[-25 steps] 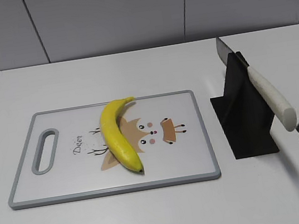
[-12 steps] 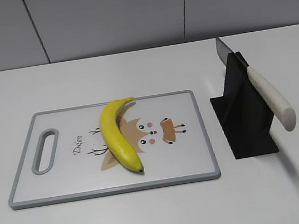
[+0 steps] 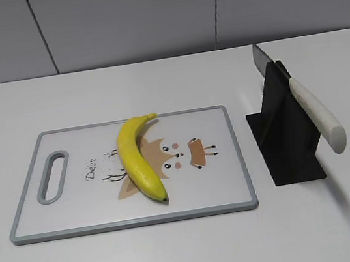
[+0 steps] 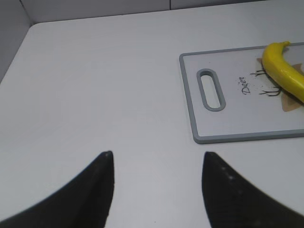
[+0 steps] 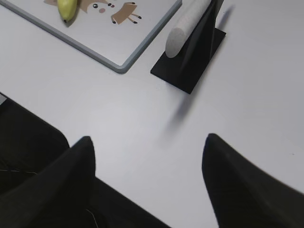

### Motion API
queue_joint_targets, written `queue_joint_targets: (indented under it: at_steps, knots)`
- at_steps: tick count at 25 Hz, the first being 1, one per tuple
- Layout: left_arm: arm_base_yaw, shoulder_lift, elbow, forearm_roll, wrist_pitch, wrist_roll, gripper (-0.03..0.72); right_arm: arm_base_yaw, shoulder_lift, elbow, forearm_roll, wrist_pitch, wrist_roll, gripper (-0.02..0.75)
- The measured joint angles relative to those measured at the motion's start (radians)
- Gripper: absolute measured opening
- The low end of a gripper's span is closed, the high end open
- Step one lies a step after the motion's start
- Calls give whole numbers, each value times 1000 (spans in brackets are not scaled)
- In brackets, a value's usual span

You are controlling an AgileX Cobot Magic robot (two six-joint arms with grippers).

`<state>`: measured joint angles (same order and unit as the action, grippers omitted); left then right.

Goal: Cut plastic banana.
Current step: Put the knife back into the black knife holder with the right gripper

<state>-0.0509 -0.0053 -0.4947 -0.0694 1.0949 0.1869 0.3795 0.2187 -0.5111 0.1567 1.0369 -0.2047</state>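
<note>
The yellow plastic banana point(image 3: 138, 159) lies whole on the grey-rimmed cutting board point(image 3: 231, 155), stem at the far edge, dark tip toward the front. It shows in the left wrist view point(image 4: 285, 71) and its tip in the right wrist view point(image 5: 67, 8). A knife with a white handle point(image 3: 318, 116) rests slanted in a black stand point(image 3: 288, 140). My left gripper point(image 4: 156, 156) is open and empty over bare table left of the board. My right gripper point(image 5: 148, 140) is open and empty, over the table near the front edge, short of the stand point(image 5: 190, 57). Neither gripper shows in the exterior view.
The board point(image 4: 190, 95) has a handle slot point(image 4: 211, 89) at its left end. The white table's front edge and a dark area below it show at the bottom left of the right wrist view point(image 5: 28, 156). A grey panelled wall point(image 3: 145, 17) runs behind the table.
The dark right gripper that showed at the right edge of the exterior view one second ago has withdrawn out of that view. Banana, board and knife have not moved.
</note>
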Motion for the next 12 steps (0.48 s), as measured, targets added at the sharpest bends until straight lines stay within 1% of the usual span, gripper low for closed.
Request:
queue_joint_targets:
  at_steps: [5,12]
  knots:
    - [0,0,0,0,0,0,573,0,-60,0,1,3,0,525]
    - [0,0,0,0,-1,0,573,0,-204,0,1,5,0,522]
